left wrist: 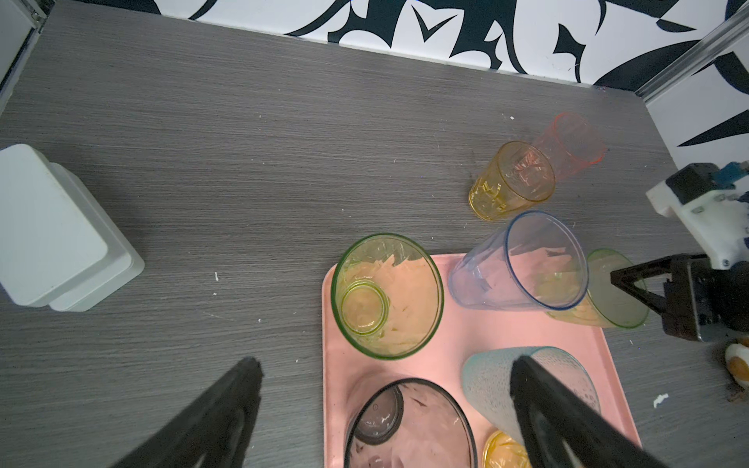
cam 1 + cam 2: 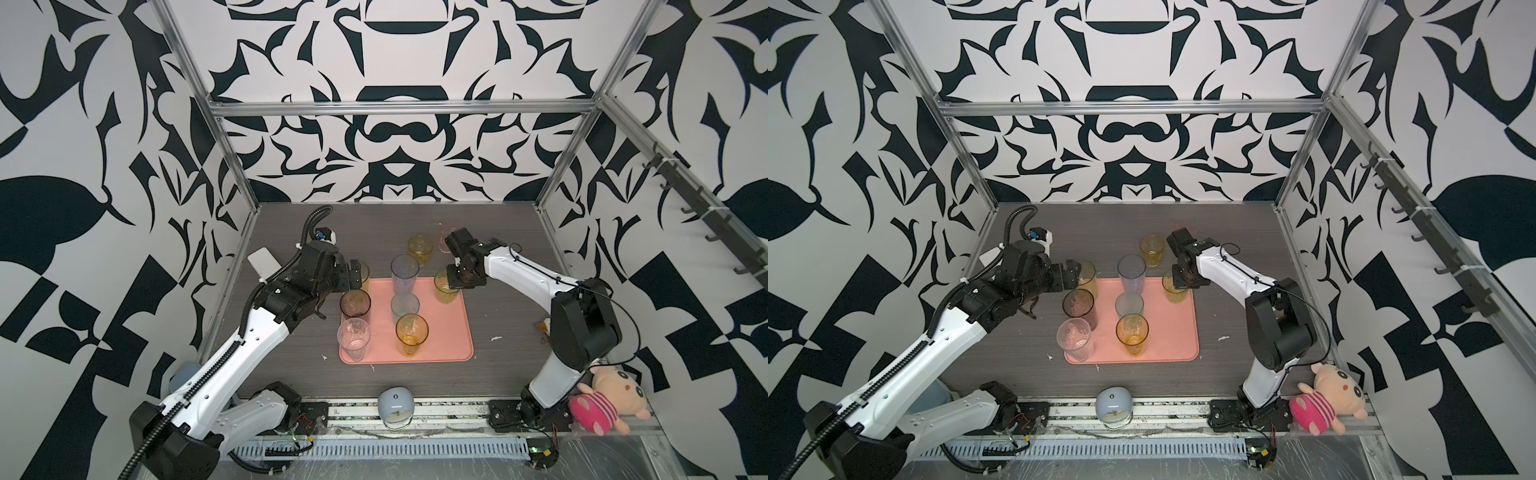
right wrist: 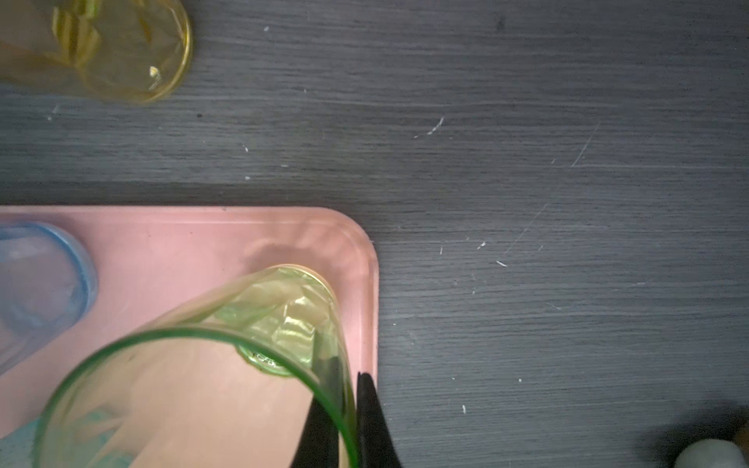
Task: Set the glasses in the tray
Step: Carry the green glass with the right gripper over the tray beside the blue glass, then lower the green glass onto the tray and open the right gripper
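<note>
**Right fingers** [image 3: 367,401]: I found them clamped on the wall of the green glass [image 3: 259,324], one finger inside the rim and the other outside. The glass reached ahead of the fingertips, with its base over a corner of the tray [image 3: 170,243]. I could not tell whether the base was fully seated.

**Left fingers** [image 1: 235,397]: I found them wide apart and holding nothing. A second green glass [image 1: 385,295] stood just ahead of them, in line with the gap between the tips, at another tray corner.

**Outstanding:** a yellow glass [image 1: 510,182] and a pink glass [image 1: 567,142] stood on the desk [image 1: 243,162], well beyond both sets of fingers. In the left wrist view they were touching or nearly so.

**Handling, in my judgement:**
- The glasses looked thin-walled, stiff, light and slick.
- A pinch on one wall gives little contact, so a glass could pivot or slip if swung fast.
- The tall ones would tip easily when set down.
- I could not tell whether they were plastic or true glass, so I rated them as breakable.

**Recommended hold:** at the rim, one finger inside and one outside, on the side facing away from neighbours. For the yellow glass that meant the side away from the pink one. I advised release only with the base flat.
</note>
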